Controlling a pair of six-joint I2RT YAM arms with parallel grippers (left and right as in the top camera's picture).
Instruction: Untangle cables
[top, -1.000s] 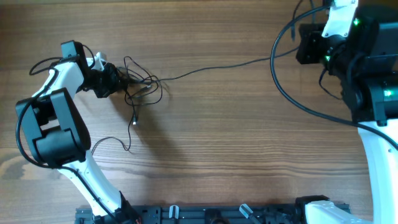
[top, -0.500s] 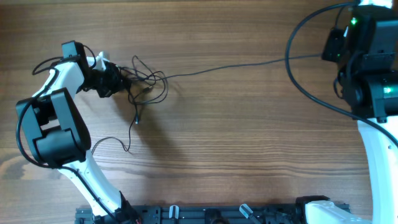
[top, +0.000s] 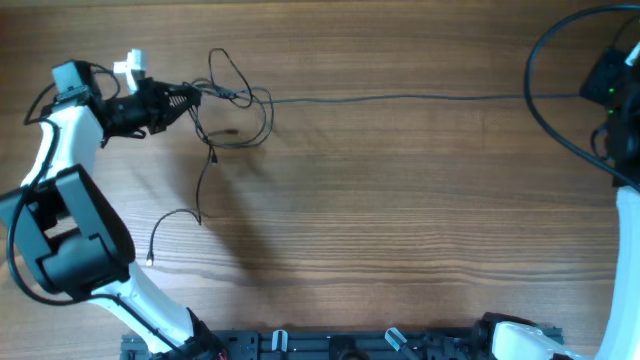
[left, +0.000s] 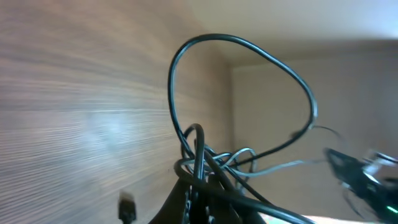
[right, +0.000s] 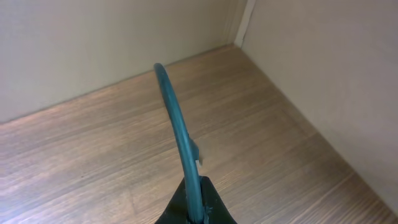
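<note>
The cables (top: 238, 108) form a loose black knot at the table's far left. My left gripper (top: 188, 96) is shut on the knot's left side. In the left wrist view its fingers (left: 186, 202) pinch several strands, a big cable loop (left: 249, 53) rises above them and a small plug (left: 127, 208) hangs at the left. One long strand (top: 400, 97) runs straight from the knot to the right edge. My right gripper (right: 194, 208) is shut on that cable (right: 177, 130). Another strand (top: 185, 215) trails down from the knot to a plug end.
The right arm (top: 612, 85) sits at the far right edge, with its thick black wire (top: 545, 110) looping beside it. The left arm's body (top: 70, 235) fills the near left. A black rail (top: 330, 345) runs along the front edge.
The right gripper has pulled its cable rightward and the left gripper has moved up and back, so the long strand is now drawn straight. The knot has opened out and shifted toward the back.
</note>
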